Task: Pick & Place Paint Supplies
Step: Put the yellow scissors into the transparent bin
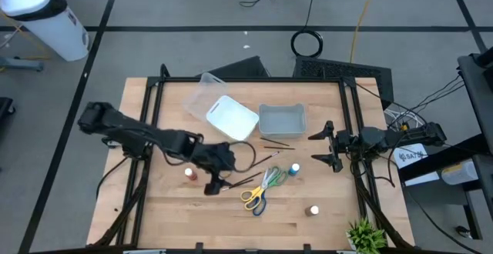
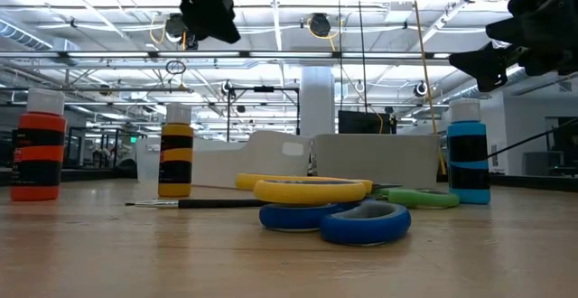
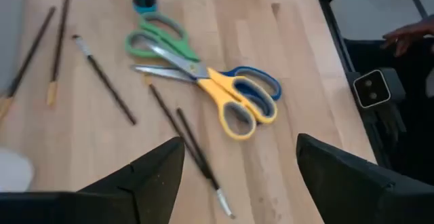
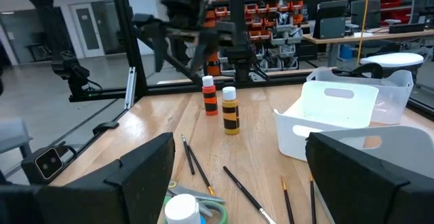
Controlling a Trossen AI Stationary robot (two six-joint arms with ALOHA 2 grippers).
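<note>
Three pairs of scissors (image 1: 262, 188) with yellow (image 3: 234, 108), green (image 3: 159, 41) and blue (image 3: 264, 88) handles lie overlapped on the wooden table. Thin dark paintbrushes (image 3: 105, 81) lie scattered around them. A red bottle (image 2: 36, 153) and a yellow-and-black one (image 2: 175, 158) stand upright on the left, and a blue bottle (image 2: 468, 158) stands on the right. A white-capped bottle (image 1: 313, 209) stands near the front edge. My left gripper (image 3: 237, 183) hangs open above the brushes, left of the scissors, tilted downward and touching nothing. My right gripper (image 4: 237, 176) waits open at the right edge.
A white bin (image 1: 233, 118), a grey bin (image 1: 282, 119) and a clear bin (image 1: 204, 92) stand at the back of the table. Black frame rails (image 1: 350, 123) run along both sides. A small plant (image 1: 366, 237) sits at the front right corner.
</note>
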